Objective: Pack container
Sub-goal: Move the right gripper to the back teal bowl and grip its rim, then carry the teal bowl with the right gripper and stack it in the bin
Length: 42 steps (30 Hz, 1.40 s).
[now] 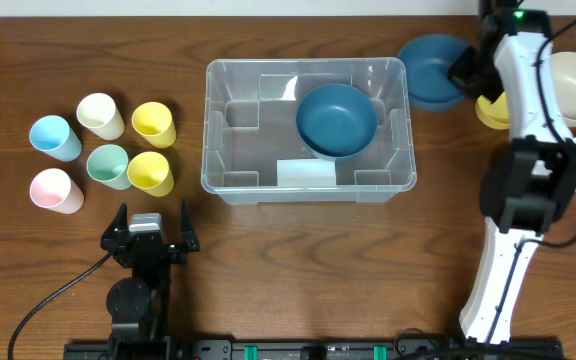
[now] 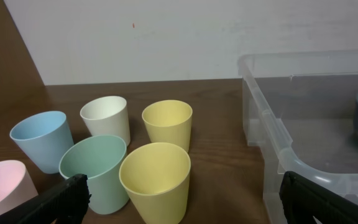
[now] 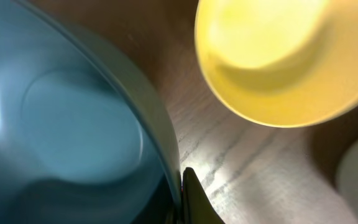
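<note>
Clear ribbed container (image 1: 209,130), rounded corners, smooth blue bowl (image 1: 337,120), seemingly tilted inside

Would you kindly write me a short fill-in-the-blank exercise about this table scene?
The container holds one bowl, coloured ____.
Left of the container stand ____ pastel cups.
The right gripper grips the rim of a second bowl in the air ____ the container.
The left gripper is ____.
Missing words: blue; six; outside; open.
</note>
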Tool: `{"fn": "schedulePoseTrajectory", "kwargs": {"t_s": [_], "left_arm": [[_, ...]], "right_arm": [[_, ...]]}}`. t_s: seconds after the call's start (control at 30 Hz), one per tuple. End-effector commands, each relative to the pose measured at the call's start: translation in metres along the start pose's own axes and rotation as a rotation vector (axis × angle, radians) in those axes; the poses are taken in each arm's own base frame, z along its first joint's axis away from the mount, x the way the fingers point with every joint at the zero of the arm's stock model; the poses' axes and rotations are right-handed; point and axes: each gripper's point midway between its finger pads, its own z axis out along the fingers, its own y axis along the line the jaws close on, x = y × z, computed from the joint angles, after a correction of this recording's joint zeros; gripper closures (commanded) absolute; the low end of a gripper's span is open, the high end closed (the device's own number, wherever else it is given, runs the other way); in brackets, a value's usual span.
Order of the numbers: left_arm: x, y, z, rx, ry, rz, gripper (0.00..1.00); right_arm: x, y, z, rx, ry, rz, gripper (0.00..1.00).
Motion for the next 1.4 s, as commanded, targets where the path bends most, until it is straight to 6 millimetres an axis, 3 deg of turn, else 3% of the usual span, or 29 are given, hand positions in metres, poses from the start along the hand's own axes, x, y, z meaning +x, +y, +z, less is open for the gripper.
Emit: {"fn": "schedulePoseTrajectory", "kwargs": {"t_s": [0.0, 0.2, 0.37, 0.47, 0.6, 0.93, 1.37], "left_arm": [[0.018, 0.004, 0.001, -0.024, 0.052, 0.021, 0.02], [0.018, 0.004, 0.001, -0.024, 0.052, 0.021, 0.02], [0.018, 0.004, 0.001, -0.025, 0.052, 0.021, 0.02], [0.018, 0.004, 0.001, -0.025, 0.052, 0.021, 0.02], [0.018, 0.004, 0.001, -0.024, 0.052, 0.021, 0.02], [0.018, 0.004, 0.001, -0.025, 0.052, 0.021, 0.02], [0.018, 0.004, 0.001, -0.025, 0.052, 0.021, 0.02]], "right_arm": [[-0.027, -0.011, -0.077, -0.073, -0.151, 0.002, 0.99], [-0.034, -0.02, -0.121, -0.108, -0.233, 0.005, 0.99], [-0.033, -0.02, -0.128, -0.126, -0.232, -0.01, 0.99], [-0.021, -0.011, -0.127, -0.161, -0.186, -0.046, 0.99], [-0.001, 0.015, -0.132, -0.246, -0.141, -0.147, 0.99], [0.067, 0.081, -0.143, -0.318, -0.096, -0.412, 0.99], [0.123, 0.11, -0.114, -0.221, -0.031, -0.543, 0.99]]}}
